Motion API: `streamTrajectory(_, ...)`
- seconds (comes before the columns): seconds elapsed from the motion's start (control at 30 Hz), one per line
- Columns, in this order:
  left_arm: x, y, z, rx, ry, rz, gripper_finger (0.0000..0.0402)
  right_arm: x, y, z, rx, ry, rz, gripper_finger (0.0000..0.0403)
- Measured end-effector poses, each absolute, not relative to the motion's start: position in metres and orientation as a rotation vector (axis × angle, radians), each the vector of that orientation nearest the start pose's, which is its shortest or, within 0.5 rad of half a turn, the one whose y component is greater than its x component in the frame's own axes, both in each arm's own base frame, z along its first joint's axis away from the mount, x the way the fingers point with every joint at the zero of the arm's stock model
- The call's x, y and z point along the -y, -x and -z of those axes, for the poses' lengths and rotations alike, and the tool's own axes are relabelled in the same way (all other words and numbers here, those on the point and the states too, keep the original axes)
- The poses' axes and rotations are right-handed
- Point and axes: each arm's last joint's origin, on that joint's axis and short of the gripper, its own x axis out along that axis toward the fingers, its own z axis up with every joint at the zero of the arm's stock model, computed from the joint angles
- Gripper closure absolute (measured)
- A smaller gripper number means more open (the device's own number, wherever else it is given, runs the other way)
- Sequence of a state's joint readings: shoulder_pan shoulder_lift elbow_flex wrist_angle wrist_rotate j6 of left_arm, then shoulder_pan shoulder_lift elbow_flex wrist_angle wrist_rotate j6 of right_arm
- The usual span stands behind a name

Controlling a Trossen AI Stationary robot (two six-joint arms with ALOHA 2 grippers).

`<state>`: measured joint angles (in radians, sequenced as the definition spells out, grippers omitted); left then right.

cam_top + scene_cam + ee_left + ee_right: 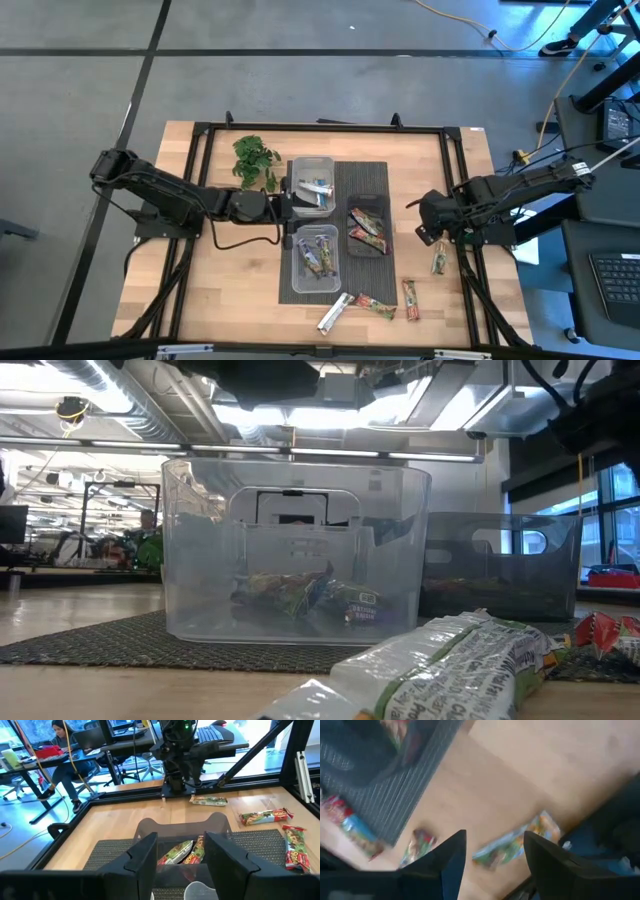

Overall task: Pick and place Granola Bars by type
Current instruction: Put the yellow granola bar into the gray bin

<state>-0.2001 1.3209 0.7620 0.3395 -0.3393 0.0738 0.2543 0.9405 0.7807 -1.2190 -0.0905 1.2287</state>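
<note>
Granola Bars (366, 305) lie partly sorted: some in three tubs (315, 260) on the dark mat (365, 180) at mid-table, three loose near the front edge, one green bar (439, 262) at right. The left gripper (288, 197) hovers open over the far tub, empty. The right gripper (494, 851) hangs open above the green bar.

Both arms (165, 195) are matte black, built of jointed tubular links. A black cable (240, 243) loops behind the left gripper (292, 198). The fingers (145, 860) are broad, dark, flat slabs.
</note>
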Motion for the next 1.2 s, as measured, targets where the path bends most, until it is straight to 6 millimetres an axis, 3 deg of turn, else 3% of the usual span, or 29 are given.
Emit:
streamTrajectory(0.2,0.048,-0.283,-0.259,-0.226,-0.134,-0.131,0.0249,-0.039,-0.130,-0.241,-1.361,-0.946,0.630,0.0202)
streamTrajectory(0.63,0.048,-0.283,-0.259,-0.225,-0.135,-0.133,0.0249,-0.049,-0.148,-0.218,-1.499,-0.866,0.777,0.0202)
streamTrajectory(0.87,0.047,-0.283,-0.259,-0.228,-0.186,-0.135,0.0249,-0.061,-0.155,-0.205,-1.571,-0.784,0.826,0.0202)
streamTrajectory(1.2,0.047,-0.283,-0.259,-0.229,-0.187,-0.134,0.0249,-0.087,-0.157,-0.189,-1.596,-0.830,0.969,0.0202)
